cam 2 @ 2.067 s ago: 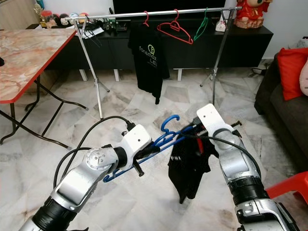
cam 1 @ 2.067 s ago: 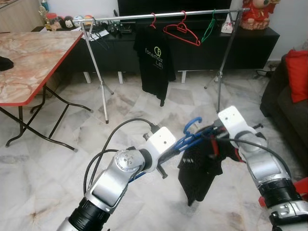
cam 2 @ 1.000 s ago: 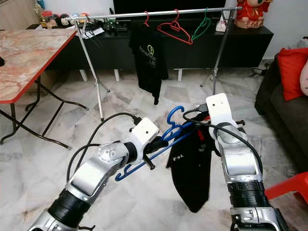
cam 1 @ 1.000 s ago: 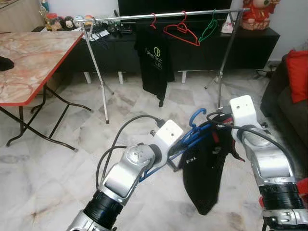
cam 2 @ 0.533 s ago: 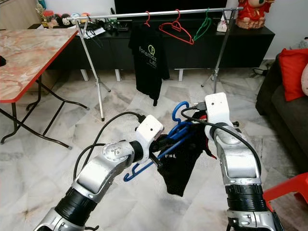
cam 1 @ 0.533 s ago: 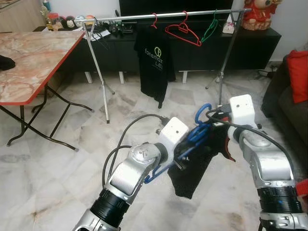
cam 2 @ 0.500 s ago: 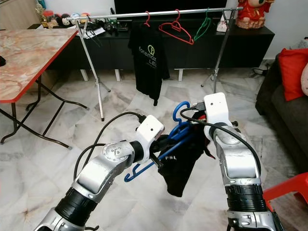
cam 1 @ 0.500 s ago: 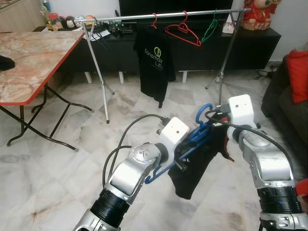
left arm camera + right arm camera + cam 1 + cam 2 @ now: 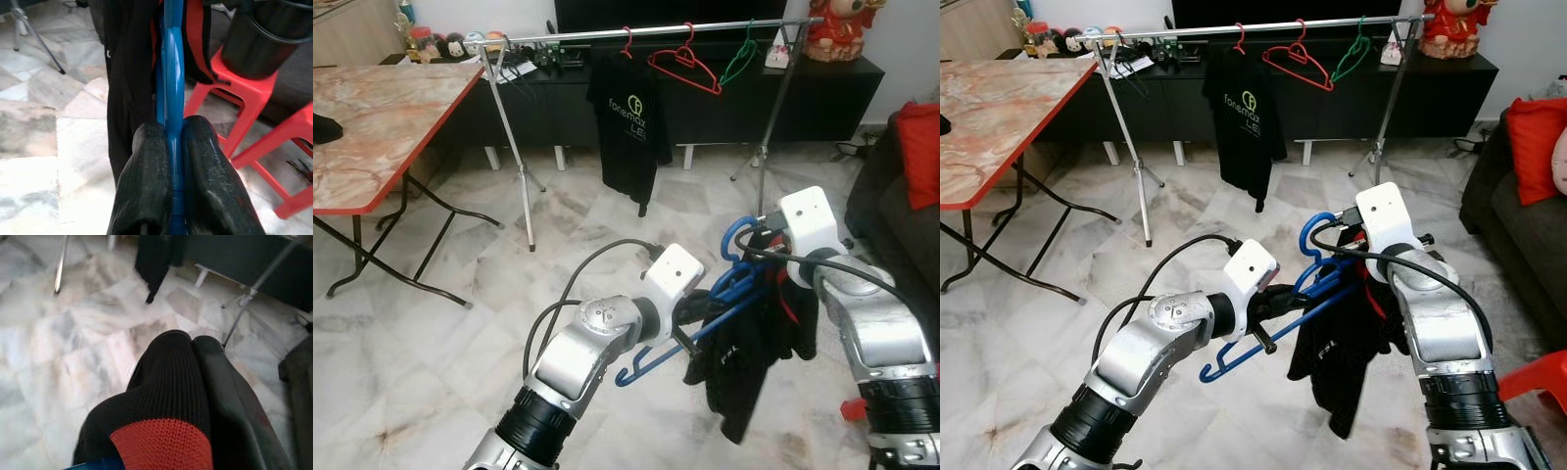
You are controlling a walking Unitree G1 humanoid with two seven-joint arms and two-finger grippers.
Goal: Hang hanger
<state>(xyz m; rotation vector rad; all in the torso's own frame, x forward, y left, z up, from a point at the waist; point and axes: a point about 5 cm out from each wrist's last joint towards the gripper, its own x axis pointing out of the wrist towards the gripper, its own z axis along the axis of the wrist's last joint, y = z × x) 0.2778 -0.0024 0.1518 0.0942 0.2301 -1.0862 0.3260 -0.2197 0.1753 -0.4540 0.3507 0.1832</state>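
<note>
A marble-tiled floor spreads out ahead of me, with a silver clothes rail standing in front of a long black cabinet. On that rail hang a black T-shirt on a red hook, an empty red hanger and a green hanger. To my left stands a folding table with a marbled top and a red edge; a dark sofa with a red cushion sits at my right.

Low in front of me, well short of the rail, I hold the blue hanger between both arms. My left tool has its two black fingers pressed together on the hanger's blue bar, pinching it on both sides. A black garment with red trim droops from the hanger toward the floor, its hem above the tiles. My right tool is up by the hanger's hook end, where the garment's ribbed black and red collar lies over one finger; its fingers sit close together against that fabric. A red stool stands just beyond the garment in the left wrist view.
</note>
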